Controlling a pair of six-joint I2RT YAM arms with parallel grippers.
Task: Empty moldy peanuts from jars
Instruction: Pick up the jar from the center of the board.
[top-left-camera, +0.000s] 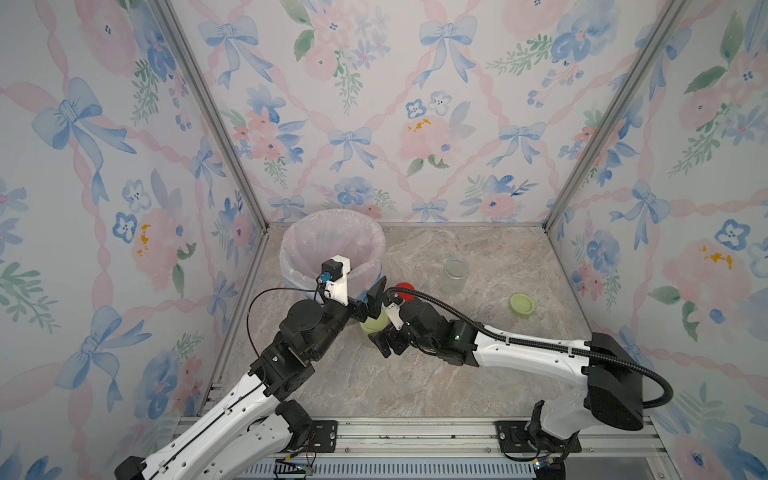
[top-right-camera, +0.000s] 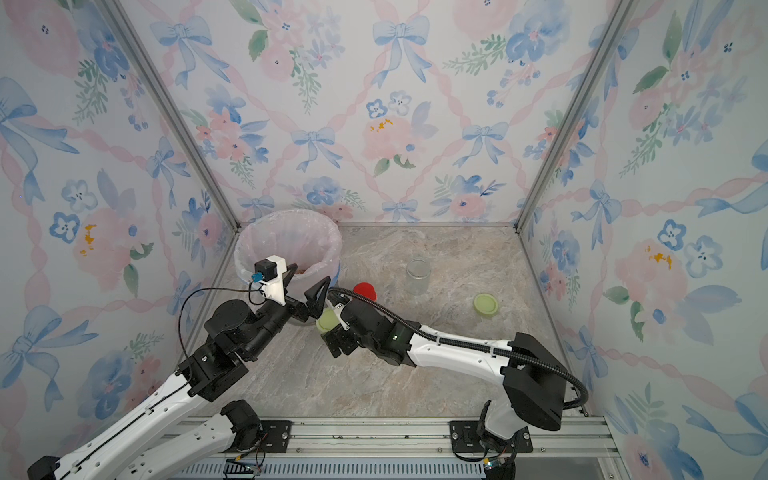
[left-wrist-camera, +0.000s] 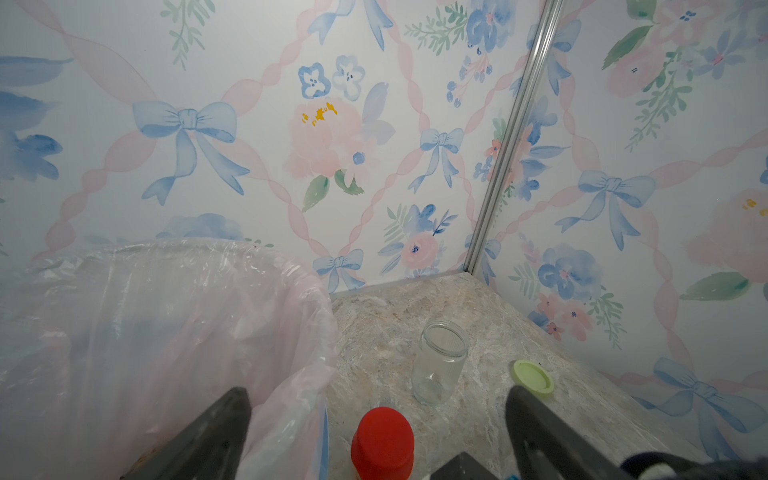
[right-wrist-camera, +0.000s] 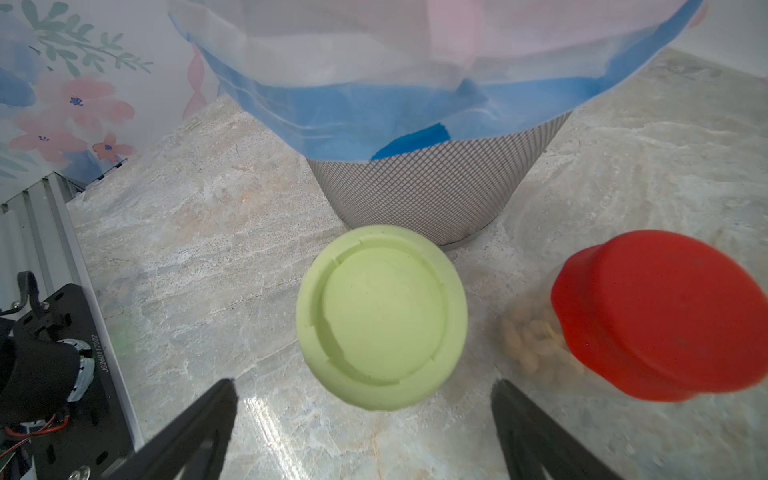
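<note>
The bin stands on the table in the far left corner. Right of it, and apart from it, stands the open jar. The loose lid lies on the table further right and a bit nearer the front. Two shut jars stand close together just in front of the bin. The far shut jar is on the right, with peanuts in it. The near shut jar is left of it, nearer the front.

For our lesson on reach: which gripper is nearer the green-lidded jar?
Right. The right gripper sits open just short of the green-lidded jar, lined up with its lid. The left gripper, also open, is off to one side by the bin, facing the red jar.
</note>
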